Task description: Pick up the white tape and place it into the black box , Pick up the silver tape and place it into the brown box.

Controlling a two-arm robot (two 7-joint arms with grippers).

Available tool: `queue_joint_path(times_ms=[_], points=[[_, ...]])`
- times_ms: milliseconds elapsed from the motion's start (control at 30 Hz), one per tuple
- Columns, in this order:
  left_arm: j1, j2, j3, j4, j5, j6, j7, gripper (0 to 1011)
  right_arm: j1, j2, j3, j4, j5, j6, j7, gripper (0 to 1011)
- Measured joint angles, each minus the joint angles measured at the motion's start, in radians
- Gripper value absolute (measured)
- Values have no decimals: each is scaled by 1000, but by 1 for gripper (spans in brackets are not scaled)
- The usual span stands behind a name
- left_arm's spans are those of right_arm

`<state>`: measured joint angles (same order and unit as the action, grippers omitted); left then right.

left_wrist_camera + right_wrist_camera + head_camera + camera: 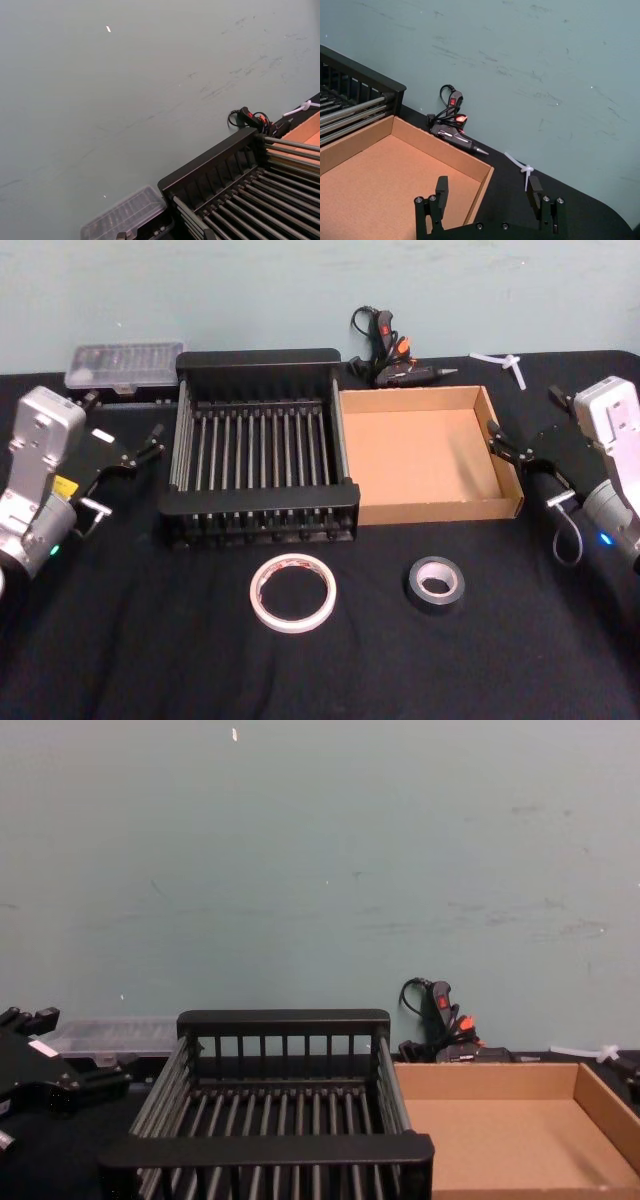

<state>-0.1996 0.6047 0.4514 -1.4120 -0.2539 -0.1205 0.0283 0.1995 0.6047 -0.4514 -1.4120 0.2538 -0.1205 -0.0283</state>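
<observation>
So both tapes are sitting loose on the black surface (120, 660) right now. The white tape (293, 592) is lying flat just in front of the black box (262, 445), and the silver tape (435, 585) is lying to its right, near the front wall of the brown box (428, 452). The two boxes are sitting side by side, touching.

Your left end effector (153, 445) is hanging beside the black box's left wall, and its fingers are spread. Your right end effector (489, 192) is hovering by the brown box's right wall, fingers spread, holding nothing.
</observation>
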Motion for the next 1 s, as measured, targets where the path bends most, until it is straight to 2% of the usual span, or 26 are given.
queue_joint_path(times_ms=[1000], points=[[0,0,0,0,0,0,0,1001,0,0,0,0,0,0,0,1000]])
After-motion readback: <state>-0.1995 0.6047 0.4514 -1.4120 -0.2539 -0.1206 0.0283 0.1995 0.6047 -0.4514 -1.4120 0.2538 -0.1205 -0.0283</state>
